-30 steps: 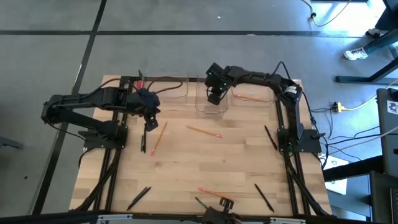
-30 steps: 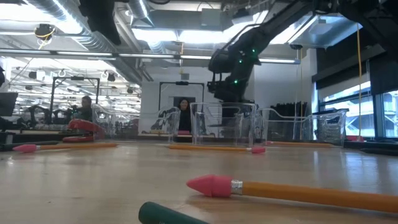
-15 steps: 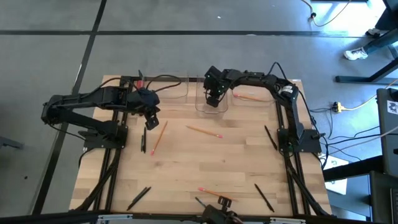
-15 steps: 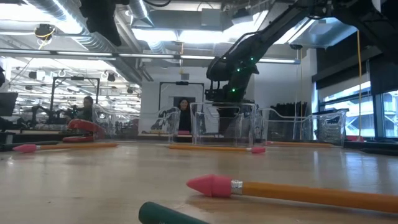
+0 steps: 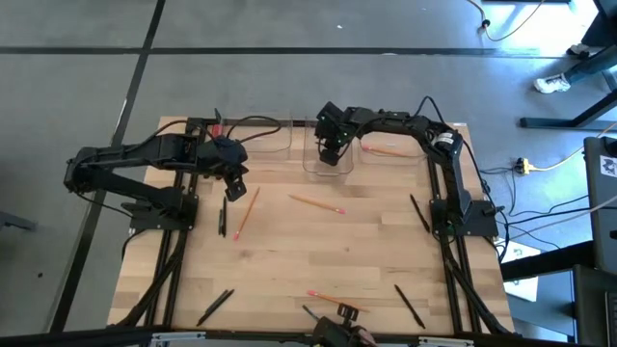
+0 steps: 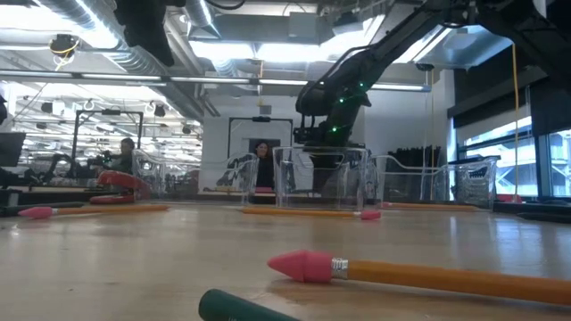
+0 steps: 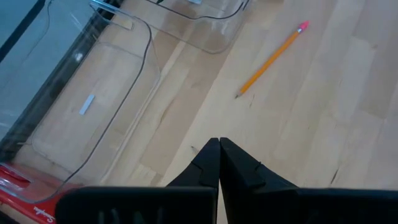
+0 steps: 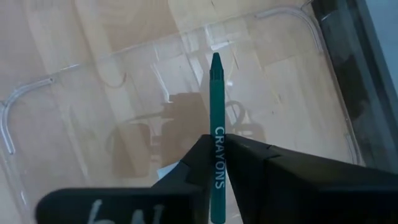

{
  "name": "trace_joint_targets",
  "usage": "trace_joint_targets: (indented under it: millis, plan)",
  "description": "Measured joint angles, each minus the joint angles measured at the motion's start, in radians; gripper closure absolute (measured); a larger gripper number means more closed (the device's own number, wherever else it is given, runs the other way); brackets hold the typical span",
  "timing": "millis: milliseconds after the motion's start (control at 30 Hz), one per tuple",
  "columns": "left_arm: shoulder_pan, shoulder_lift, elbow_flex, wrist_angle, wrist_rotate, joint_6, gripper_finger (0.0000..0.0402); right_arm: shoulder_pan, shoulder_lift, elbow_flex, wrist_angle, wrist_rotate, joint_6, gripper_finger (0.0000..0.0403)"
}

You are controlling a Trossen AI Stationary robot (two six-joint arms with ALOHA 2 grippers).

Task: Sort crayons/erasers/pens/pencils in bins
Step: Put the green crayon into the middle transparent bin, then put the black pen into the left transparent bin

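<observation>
High view: The right gripper [image 5: 330,146] hangs over the middle bin [image 5: 329,154], the landmark used here. The left gripper [image 5: 231,185] waits well to the left of that bin, above bare table [image 5: 318,260]. One pencil [image 5: 317,203] lies just in front of the bin; another pencil [image 5: 385,150] lies in the bin on its right. Compared with one second ago, the right gripper sits slightly lower, centred over the bin; the left arm is unchanged.

Low view: The right arm [image 6: 343,76] reaches down to the rim of the middle bin [image 6: 321,174]. It was higher one second ago.

Left wrist view: The left gripper [image 7: 219,144] has its jaws together, holding nothing.

Right wrist view: The right gripper [image 8: 216,142] holds a green crayon [image 8: 216,130] between its jaws, tip pointing sideways over the middle bin [image 8: 298,74]. Risk: if released from this height, the crayon may bounce or roll against the wall; a partial jaw release could let it tilt and hang on one finger.
</observation>
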Motion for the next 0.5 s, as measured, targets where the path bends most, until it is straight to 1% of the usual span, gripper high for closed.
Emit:
trace_joint_targets:
  millis: [167, 300, 367, 500]
  plan:
    - [0.000, 0.000, 0.000, -0.002, 0.000, 0.000, 0.0401, 0.000, 0.000, 0.000, 0.000, 0.000, 0.001, 0.0314]
    - [0.000, 0.000, 0.000, -0.011, 0.000, -0.031, 0.0401, 0.000, 0.002, 0.027, -0.014, 0.001, 0.004, 0.0300]
    - [0.000, 0.000, 0.000, -0.012, 0.000, -0.095, 0.0401, 0.000, 0.002, 0.058, -0.036, 0.001, 0.004, 0.0300]
    - [0.000, 0.000, 0.000, -0.082, 0.000, -0.339, 0.0401, 0.000, 0.002, 0.156, -0.119, 0.001, 0.014, 0.0305]
